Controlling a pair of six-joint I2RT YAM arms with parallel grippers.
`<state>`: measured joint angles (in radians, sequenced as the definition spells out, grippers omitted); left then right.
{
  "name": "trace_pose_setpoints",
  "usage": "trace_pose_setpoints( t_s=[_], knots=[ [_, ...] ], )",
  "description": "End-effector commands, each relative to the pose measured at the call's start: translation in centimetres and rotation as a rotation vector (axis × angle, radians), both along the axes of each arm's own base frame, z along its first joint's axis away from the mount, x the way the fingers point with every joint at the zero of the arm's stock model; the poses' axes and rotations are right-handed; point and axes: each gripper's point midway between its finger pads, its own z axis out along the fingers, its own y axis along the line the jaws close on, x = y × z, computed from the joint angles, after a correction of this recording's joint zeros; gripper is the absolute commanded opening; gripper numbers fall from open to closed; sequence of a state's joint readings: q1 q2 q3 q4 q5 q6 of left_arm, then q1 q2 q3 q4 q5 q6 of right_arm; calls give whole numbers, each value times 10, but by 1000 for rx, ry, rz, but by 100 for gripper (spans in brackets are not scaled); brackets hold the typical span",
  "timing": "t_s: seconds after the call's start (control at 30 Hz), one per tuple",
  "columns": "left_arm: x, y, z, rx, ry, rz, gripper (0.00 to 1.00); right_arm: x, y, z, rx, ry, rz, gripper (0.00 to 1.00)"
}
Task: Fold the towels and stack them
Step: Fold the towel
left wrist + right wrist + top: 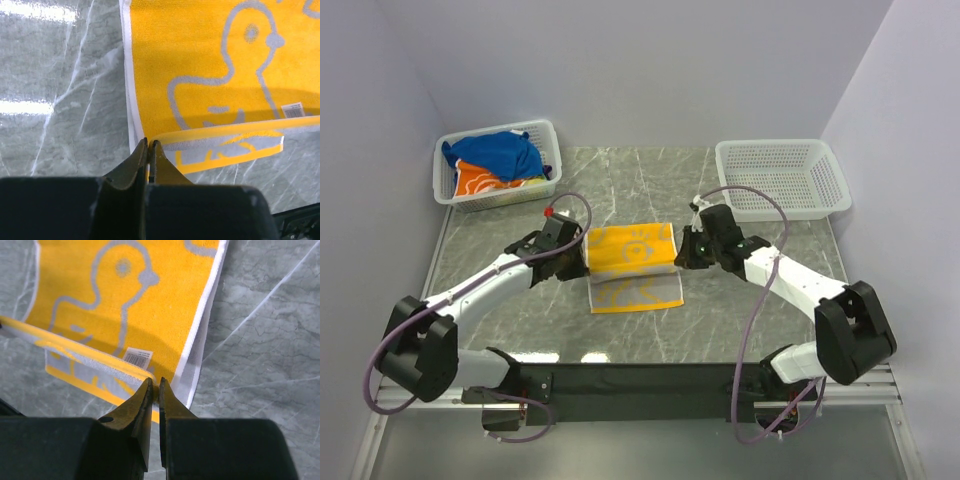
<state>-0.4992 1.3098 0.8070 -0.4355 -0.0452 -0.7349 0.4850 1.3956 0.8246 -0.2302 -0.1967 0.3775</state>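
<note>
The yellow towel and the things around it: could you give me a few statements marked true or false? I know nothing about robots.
1. The left gripper and the right gripper are each shut on a corner of the yellow towel. True.
2. The right basket holds two towels. False: the blue towel and the orange towel are in the left basket.
3. The yellow towel bears a duck outline. True.
4. The yellow towel lies entirely flat. False: its gripped edge is raised above the rest.
</note>
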Motion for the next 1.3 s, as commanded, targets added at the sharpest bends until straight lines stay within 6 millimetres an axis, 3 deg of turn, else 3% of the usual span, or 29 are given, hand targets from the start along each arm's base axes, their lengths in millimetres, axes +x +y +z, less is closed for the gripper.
trace_pose_setpoints(
  t_s=[0.0,0.2,0.57,0.87,0.97,1.1,1.23,1.27],
  knots=[
    [-14,36,-3,138,33,51,1,7,-33,10,-111,-49,-93,0],
    [-29,34,-4,102,44,42,1,-10,-32,5,-85,-15,-93,0],
    [-50,31,-64,110,162,38,1,-29,-33,-51,-76,114,-139,0],
    [-56,35,-76,127,177,55,3,-38,-29,-76,-80,178,-121,1],
    [-58,32,-72,111,179,45,15,-42,-25,-74,-72,173,-104,17],
    [-60,27,-53,79,151,35,30,-45,-18,-51,-63,122,-63,40],
    [-60,22,-14,16,61,29,56,-53,-7,-23,-87,64,-9,46],
    [-61,22,-7,6,45,31,59,-54,-5,-18,-90,50,1,47]
  ],
)
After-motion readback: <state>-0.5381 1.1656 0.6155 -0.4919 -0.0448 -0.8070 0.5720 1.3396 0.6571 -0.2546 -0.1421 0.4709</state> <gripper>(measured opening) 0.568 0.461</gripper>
